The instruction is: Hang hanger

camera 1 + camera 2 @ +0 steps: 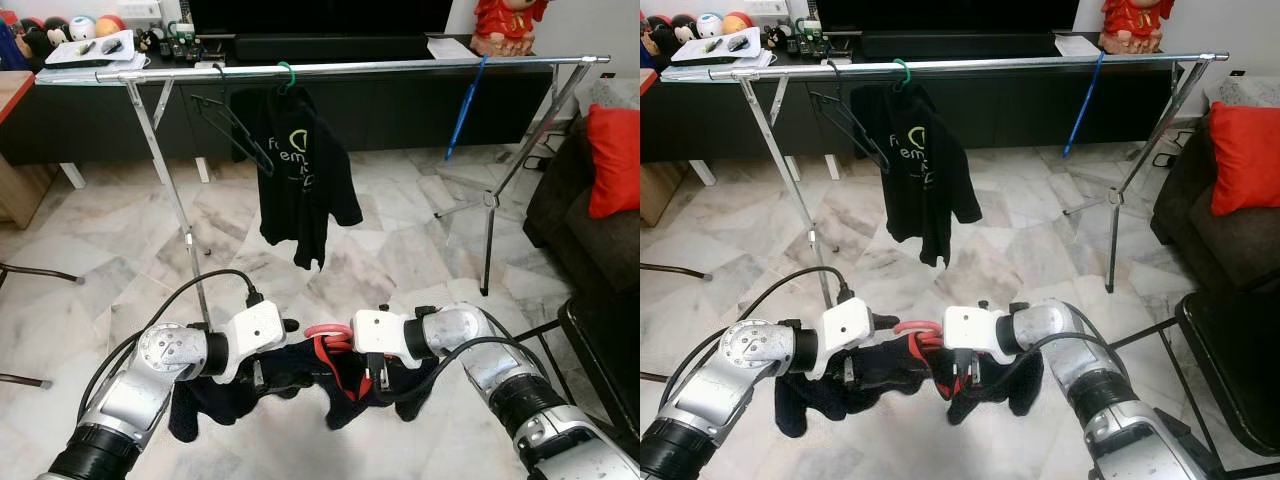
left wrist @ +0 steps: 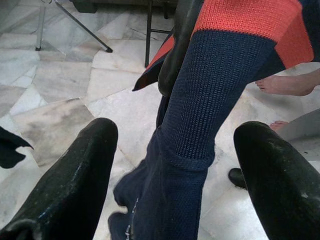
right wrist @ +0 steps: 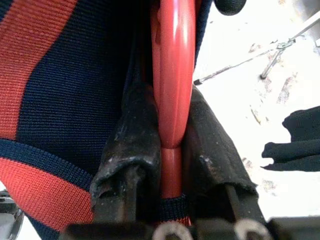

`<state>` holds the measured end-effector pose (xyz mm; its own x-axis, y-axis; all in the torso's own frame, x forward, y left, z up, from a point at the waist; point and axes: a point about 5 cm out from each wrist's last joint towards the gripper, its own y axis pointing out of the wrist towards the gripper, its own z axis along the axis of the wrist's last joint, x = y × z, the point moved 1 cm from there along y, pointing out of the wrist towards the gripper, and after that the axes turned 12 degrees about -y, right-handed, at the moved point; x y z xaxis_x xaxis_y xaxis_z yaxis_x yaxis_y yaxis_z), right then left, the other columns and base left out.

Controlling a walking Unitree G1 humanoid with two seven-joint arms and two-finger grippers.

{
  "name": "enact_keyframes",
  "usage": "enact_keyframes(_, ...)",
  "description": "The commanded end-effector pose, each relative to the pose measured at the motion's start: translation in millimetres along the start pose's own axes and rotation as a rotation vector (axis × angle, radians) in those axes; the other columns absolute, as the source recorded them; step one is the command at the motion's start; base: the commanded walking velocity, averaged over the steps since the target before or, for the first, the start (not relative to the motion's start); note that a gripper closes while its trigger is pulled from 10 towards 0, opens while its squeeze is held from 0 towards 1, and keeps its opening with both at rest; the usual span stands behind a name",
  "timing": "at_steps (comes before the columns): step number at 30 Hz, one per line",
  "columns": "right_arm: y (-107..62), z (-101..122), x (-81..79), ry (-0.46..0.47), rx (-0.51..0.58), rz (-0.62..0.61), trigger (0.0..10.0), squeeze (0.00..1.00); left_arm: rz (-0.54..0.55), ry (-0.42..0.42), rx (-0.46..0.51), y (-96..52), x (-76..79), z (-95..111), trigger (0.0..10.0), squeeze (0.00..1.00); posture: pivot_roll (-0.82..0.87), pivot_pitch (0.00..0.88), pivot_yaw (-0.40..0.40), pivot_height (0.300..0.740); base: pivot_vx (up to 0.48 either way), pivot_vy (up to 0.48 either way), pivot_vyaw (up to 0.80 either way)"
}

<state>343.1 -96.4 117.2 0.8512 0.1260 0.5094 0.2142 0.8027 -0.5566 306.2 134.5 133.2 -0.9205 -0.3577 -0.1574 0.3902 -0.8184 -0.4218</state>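
Right wrist: red hanger (image 3: pixel 172 90) half-hidden.

- silver clothes rail (image 1: pixel 400 67) spans the room on crossed legs over a marble floor (image 1: pixel 400 260).
- a black t-shirt (image 1: pixel 298 175) hangs from it on a green hanger (image 1: pixel 287 75); an empty black hanger (image 1: pixel 235 125) hangs beside it.
- below, both arms meet at a red hanger (image 1: pixel 328 335) carrying a navy-and-red sweater (image 1: pixel 300 385).
- red cushion (image 1: pixel 613 160) lies on a dark sofa.
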Motion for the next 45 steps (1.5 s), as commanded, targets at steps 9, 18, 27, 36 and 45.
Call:
enact_keyframes(9,-8.0,30,21.9,-0.086,0.124,-0.069,10.0,0.00,-0.022,-0.014,-0.093,3.0,4.9,-16,0.0,0.00,-0.01,0.183,-0.041,0.740,0.000,0.000,0.00)
enact_keyframes(18,-9.6,37,25.7,-0.097,0.148,-0.076,10.0,0.00,-0.020,-0.007,-0.103,5.6,4.6,-17,2.5,0.00,-0.02,0.182,-0.039,0.740,0.000,0.000,0.00)
enact_keyframes(27,-9.3,40,25.8,-0.097,0.162,-0.074,10.0,0.00,-0.011,-0.025,-0.088,7.4,3.5,-17,10.0,0.00,-0.02,0.186,-0.038,0.740,0.000,0.000,0.00)
enact_keyframes(36,-10.3,40,24.2,-0.104,0.158,-0.061,10.0,0.00,-0.031,-0.055,-0.070,6.3,3.3,-14,10.0,1.00,-0.02,0.186,-0.037,0.740,0.000,0.000,0.00)
enact_keyframes(45,-11.4,42,21.8,-0.119,0.157,-0.044,10.0,0.00,-0.060,-0.039,-0.096,3.5,0.8,-12,10.0,0.00,-0.02,0.185,-0.036,0.740,0.000,0.000,0.00)
